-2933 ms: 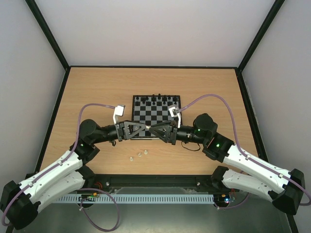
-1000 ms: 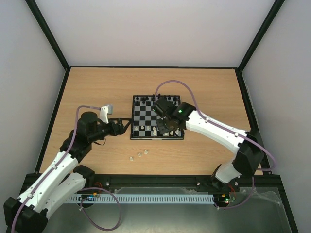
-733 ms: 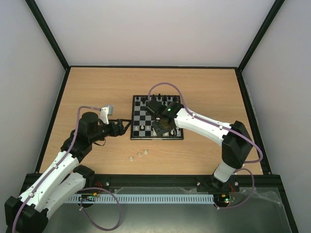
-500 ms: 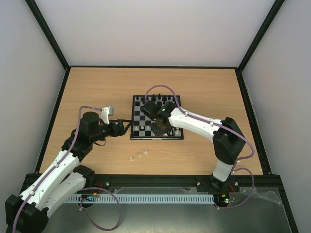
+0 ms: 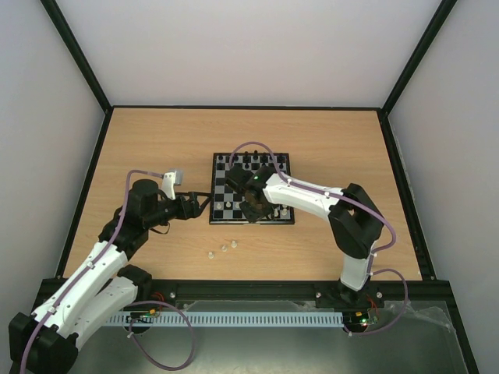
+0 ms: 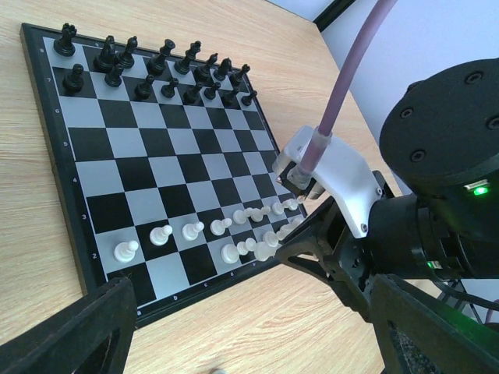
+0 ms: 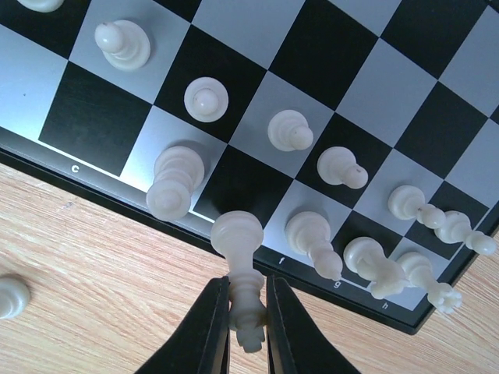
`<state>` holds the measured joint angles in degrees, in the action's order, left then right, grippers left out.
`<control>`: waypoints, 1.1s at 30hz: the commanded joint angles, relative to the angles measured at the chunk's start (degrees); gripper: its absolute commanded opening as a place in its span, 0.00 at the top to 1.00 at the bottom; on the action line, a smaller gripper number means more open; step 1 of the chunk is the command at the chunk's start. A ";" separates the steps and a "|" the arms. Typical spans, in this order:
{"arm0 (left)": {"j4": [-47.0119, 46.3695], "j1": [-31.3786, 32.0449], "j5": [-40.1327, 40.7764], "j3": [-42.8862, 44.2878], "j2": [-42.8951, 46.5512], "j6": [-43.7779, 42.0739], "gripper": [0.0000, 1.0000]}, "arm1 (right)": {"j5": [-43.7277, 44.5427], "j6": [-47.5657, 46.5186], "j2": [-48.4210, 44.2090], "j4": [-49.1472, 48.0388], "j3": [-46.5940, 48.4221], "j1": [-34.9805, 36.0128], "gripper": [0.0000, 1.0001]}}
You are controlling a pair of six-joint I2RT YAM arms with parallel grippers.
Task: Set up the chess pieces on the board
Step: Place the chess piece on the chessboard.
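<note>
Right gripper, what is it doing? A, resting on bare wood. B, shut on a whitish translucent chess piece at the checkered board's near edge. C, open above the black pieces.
B: the right gripper pinches the whitish translucent chess piece over the near border of the black-and-grey checkered board.

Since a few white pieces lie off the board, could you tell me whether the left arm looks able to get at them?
Probably yes. The loose pieces lie on the table just nearer than the left fingers, which are open; the right arm works over the board, out of the way.
</note>
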<state>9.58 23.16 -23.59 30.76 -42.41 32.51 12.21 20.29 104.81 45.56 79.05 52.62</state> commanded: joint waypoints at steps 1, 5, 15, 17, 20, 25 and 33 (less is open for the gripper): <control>-1.09 -0.39 -1.01 -0.65 0.37 -0.44 0.15 | 0.10 -1.20 1.31 2.67 1.66 0.27 0.89; -1.14 -0.48 -1.10 -0.67 0.39 -0.52 0.15 | 0.35 -1.34 1.94 2.52 2.13 0.13 0.88; -1.30 -0.57 -1.43 -0.73 0.45 -0.53 0.15 | 0.28 -1.79 2.85 1.69 1.89 -0.69 0.88; -1.24 -0.65 -1.53 -0.71 0.53 -0.55 0.15 | 0.36 -1.84 3.07 1.66 1.89 -0.77 0.88; -1.24 -0.66 -1.63 -0.73 0.50 -0.60 0.15 | 0.41 -1.92 3.22 1.51 1.81 -0.91 0.88; -1.32 -0.74 -1.76 -0.71 0.53 -0.54 0.15 | 0.45 -2.13 3.60 1.31 1.79 -1.08 0.88; -1.33 -0.74 -1.94 -0.75 0.50 -0.54 0.15 | 0.65 -2.27 4.00 0.94 1.62 -1.60 0.88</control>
<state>9.45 22.81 -24.49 30.76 -42.39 32.36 12.29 18.63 107.77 44.86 79.90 51.57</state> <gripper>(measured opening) 0.849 0.125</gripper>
